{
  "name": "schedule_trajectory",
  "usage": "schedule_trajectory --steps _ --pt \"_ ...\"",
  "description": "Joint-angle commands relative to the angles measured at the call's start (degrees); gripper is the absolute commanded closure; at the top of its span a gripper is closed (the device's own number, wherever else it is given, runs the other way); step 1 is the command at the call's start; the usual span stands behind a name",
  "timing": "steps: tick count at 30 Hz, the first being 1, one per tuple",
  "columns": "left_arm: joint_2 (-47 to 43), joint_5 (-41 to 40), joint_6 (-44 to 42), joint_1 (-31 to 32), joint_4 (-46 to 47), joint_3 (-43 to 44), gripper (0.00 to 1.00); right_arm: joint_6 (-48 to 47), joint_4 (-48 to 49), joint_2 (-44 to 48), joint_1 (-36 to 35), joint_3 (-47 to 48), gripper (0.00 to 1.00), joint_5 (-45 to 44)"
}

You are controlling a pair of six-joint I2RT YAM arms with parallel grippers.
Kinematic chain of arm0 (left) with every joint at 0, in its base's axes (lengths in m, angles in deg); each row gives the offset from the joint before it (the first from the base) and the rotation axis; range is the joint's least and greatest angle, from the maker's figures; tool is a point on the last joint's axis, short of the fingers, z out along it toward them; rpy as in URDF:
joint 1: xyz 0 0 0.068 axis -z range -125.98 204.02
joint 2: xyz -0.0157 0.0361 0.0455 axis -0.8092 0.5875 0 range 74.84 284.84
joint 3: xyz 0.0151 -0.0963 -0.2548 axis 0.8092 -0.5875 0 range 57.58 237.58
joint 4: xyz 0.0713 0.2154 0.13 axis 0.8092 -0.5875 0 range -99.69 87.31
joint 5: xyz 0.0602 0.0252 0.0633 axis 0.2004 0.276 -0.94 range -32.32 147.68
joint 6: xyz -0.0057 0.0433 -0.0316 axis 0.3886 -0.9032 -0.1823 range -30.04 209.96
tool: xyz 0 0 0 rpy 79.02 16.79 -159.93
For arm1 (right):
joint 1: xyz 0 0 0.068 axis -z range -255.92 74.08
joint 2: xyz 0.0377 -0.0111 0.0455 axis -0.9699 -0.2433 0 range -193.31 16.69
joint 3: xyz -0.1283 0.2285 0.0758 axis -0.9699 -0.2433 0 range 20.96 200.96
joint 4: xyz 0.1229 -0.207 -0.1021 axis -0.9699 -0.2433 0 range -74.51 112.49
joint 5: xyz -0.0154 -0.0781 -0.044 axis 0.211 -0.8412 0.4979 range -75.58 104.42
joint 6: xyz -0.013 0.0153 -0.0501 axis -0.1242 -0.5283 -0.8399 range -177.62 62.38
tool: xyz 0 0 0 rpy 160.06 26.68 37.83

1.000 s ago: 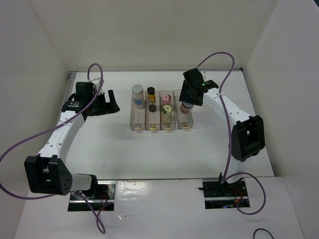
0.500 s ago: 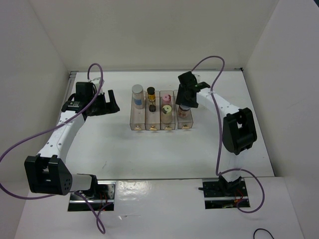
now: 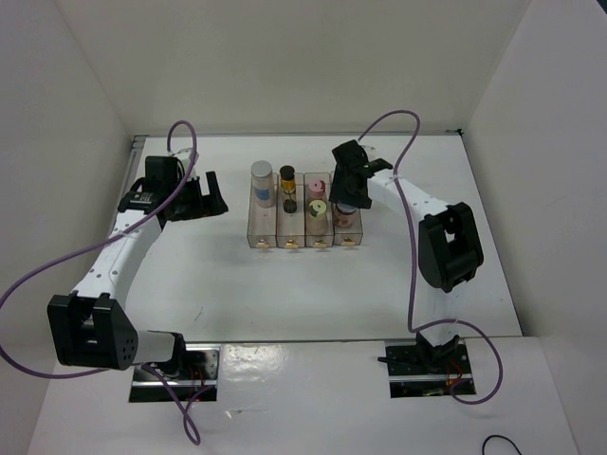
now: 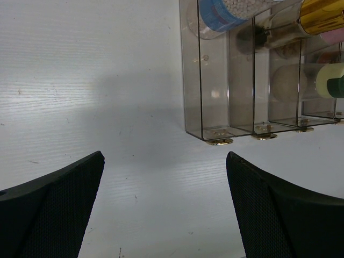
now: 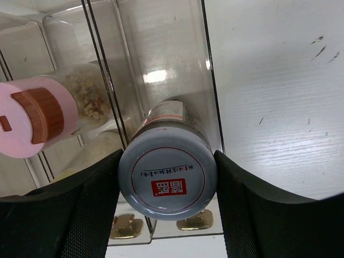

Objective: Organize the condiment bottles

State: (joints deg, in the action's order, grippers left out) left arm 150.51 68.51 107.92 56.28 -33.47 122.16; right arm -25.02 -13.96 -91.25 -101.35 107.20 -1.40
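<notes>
My right gripper is shut on the white-lidded bottle with the red mark and holds it in the rightmost compartment of the clear rack; from above the gripper covers most of this bottle. The silver-capped blue-label bottle, the dark gold-band bottle, the pink-capped bottle and the yellow-green-capped bottle stand in the rack. The pink cap shows left of my held bottle. My left gripper is open and empty, left of the rack.
White walls enclose the table on three sides. The rack's gold feet face the near side. Purple cables loop above both arms.
My right gripper has moved down with the white-lidded bottle, into the rack's rightmost compartment. The left arm has not moved.
</notes>
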Motion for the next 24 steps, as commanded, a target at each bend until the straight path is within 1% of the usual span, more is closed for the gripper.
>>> schedule_trajectory --steps 1,3,5,6,7,9,10,11,13,14,16,19,20,24 --pt "0.08 0.77 -0.99 -0.33 1.78 -0.24 0.0 1.94 3.22 -0.25 -1.63 1.13 0.92 -1.06" --pt "0.08 0.77 -0.99 -0.33 1.78 -0.24 0.0 1.94 3.22 -0.25 -1.64 0.52 0.91 -1.06" --pt "0.08 0.77 -0.99 -0.33 1.78 -0.24 0.0 1.94 3.22 -0.25 -1.64 0.51 0.84 -1.06" --pt "0.08 0.77 -0.99 -0.33 1.78 -0.24 0.0 2.46 3.22 -0.25 -1.64 0.51 0.78 -1.06" --pt "0.08 1.29 -0.99 -0.33 1.78 -0.24 0.0 2.47 3.22 -0.25 -1.64 -0.01 0.64 -1.58" --pt "0.08 1.3 -0.99 -0.33 1.78 -0.24 0.0 2.47 3.22 -0.25 -1.64 -0.02 0.55 -1.59" --pt "0.08 1.3 -0.99 -0.33 1.78 -0.24 0.0 2.47 3.22 -0.25 -1.64 -0.54 0.44 -1.59" --pt "0.08 1.3 -0.99 -0.33 1.78 -0.24 0.0 2.47 3.22 -0.25 -1.64 -0.54 0.39 -1.59" --pt "0.08 1.3 -0.99 -0.33 1.78 -0.24 0.0 2.47 3.84 -0.25 -1.64 -0.54 0.35 -1.06" --pt "0.08 1.3 -0.99 -0.33 1.78 -0.24 0.0 2.47 3.84 -0.25 -1.64 -0.54 0.29 -0.37" --pt "0.08 1.3 -0.99 -0.33 1.78 -0.24 0.0 1.95 3.06 -0.25 -1.64 1.47 0.22 0.17" --pt "0.08 1.83 -0.99 -0.33 1.78 0.29 0.0 1.94 0.77 0.27 -1.64 3.23 0.04 -0.45" --pt "0.08 1.83 -0.99 -0.33 1.78 0.29 0.0 1.42 0.76 0.27 -1.64 3.24 0.02 -0.45" --pt "0.61 1.83 -0.99 -0.33 1.78 0.29 0.0 1.41 -0.38 2.55 -1.64 3.76 0.02 -0.45"
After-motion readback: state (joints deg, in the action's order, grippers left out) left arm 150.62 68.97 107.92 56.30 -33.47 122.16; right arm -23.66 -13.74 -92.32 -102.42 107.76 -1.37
